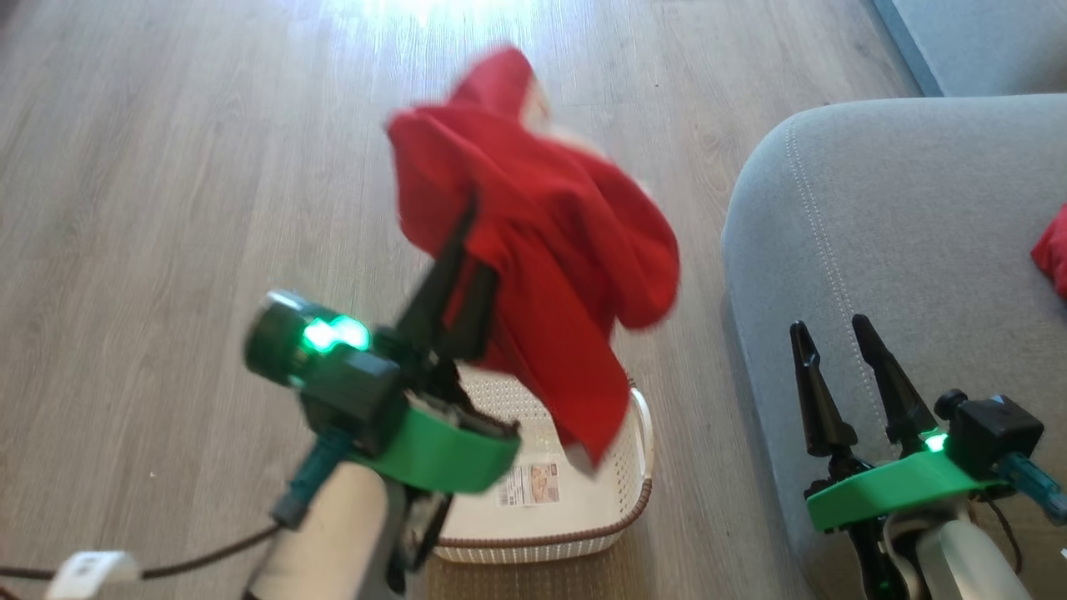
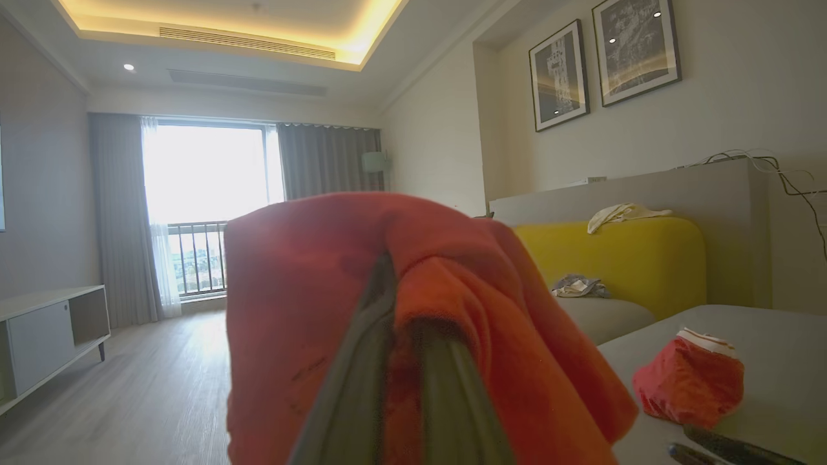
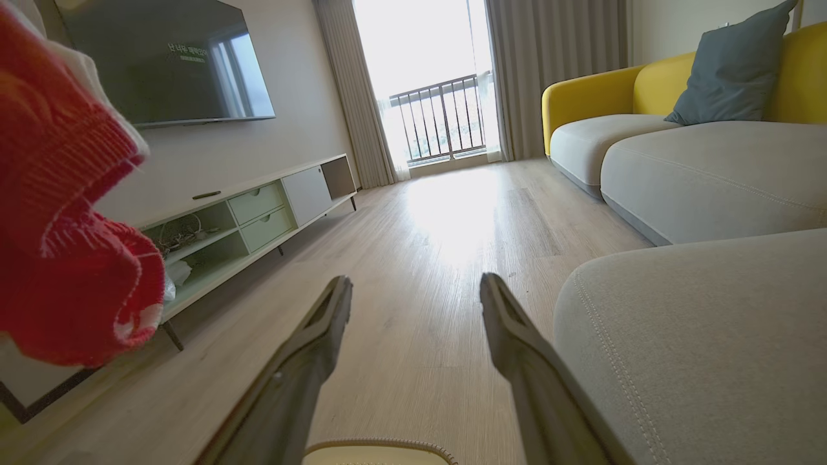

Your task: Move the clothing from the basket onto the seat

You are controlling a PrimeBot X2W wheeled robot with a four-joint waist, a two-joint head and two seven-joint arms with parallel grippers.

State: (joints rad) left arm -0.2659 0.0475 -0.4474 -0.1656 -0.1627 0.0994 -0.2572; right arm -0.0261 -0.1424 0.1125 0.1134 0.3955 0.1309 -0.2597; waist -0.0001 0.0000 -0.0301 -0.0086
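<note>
My left gripper [image 1: 467, 225] is shut on a bright red garment [image 1: 542, 242], which hangs in the air above the cream basket [image 1: 575, 508] on the floor. In the left wrist view the same red garment [image 2: 310, 310] drapes over both fingers. A second red garment with a white edge [image 2: 690, 380] lies on the grey seat [image 2: 775, 349], and shows as a red patch [image 1: 1054, 250] at the right edge of the head view. The grey seat [image 1: 900, 225] is to the right of the basket. My right gripper [image 1: 832, 327] stands open over the seat's near corner, holding nothing.
The wooden floor [image 1: 167, 208] stretches to the left and ahead. A low TV cabinet [image 3: 258, 213] lines the left wall. A yellow-backed sofa [image 3: 646, 123] with a blue cushion [image 3: 730, 64] continues beyond the seat. A cable [image 1: 192, 560] trails from my left arm.
</note>
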